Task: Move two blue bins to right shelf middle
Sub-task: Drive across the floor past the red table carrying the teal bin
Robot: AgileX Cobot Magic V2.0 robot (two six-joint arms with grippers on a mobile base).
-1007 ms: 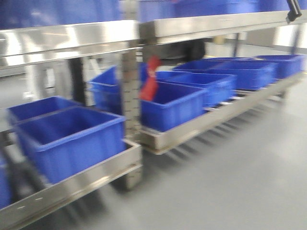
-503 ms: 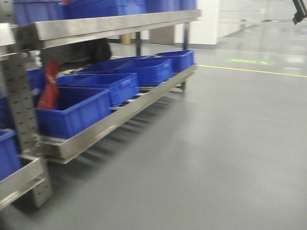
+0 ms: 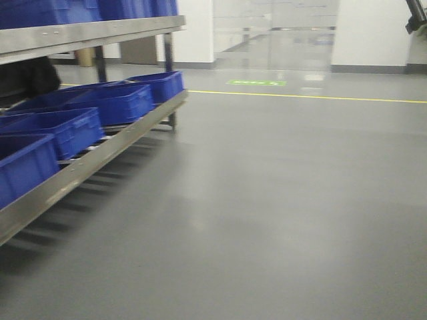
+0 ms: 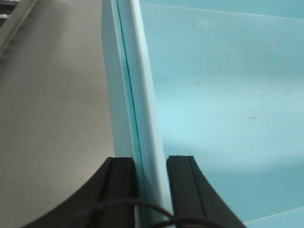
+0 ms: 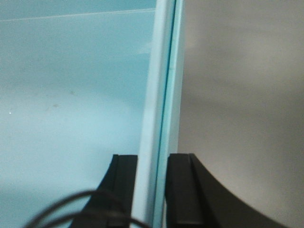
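Note:
Both wrist views show a blue bin that looks pale blue there. My left gripper [image 4: 153,159] is shut on the bin's left wall [image 4: 130,71], one finger outside and one inside. My right gripper [image 5: 152,156] is shut on the opposite wall [image 5: 164,71] in the same way. The bin's inside [image 4: 223,95] holds nothing. In the front view a steel shelf [image 3: 100,157] runs along the left, with several blue bins [image 3: 113,103] on its low level and more on the level above [image 3: 87,30]. The held bin and both grippers are out of the front view.
Grey floor [image 3: 267,200] fills the middle and right of the front view. A yellow line [image 3: 300,97] and a green marking [image 3: 255,83] lie on it far ahead, before a white wall and glass doors. A black part [image 3: 415,17] hangs at the top right corner.
The front view has swung to the right: the shelf slid to the left edge, its steel post and red tag left the view, and open floor now fills most of it.

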